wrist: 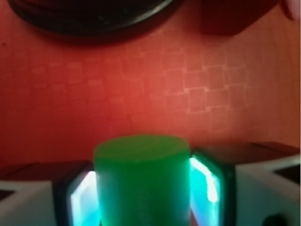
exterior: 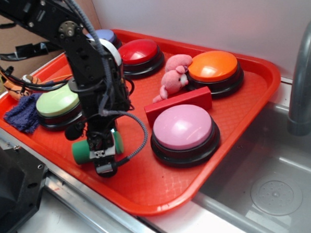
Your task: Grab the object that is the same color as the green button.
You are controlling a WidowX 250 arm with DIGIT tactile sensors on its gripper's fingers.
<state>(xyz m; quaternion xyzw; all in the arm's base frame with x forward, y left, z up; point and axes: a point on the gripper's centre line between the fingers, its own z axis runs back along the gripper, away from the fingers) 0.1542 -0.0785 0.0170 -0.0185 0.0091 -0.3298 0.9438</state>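
Green cylinder [wrist: 142, 181] between gripper [exterior: 101, 150] fingers, apparently pinched, near green button [exterior: 57, 100]

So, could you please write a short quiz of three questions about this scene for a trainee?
1. True or false: the green cylinder sits between the fingers of the gripper.
2. Which thing lies nearest the pink button? A) blue cloth B) red block C) green button
3. Fill in: the pink plush toy lies between the red button and the ____ button.

Key:
1. True; the wrist view shows a finger close on each side of it.
2. B
3. orange
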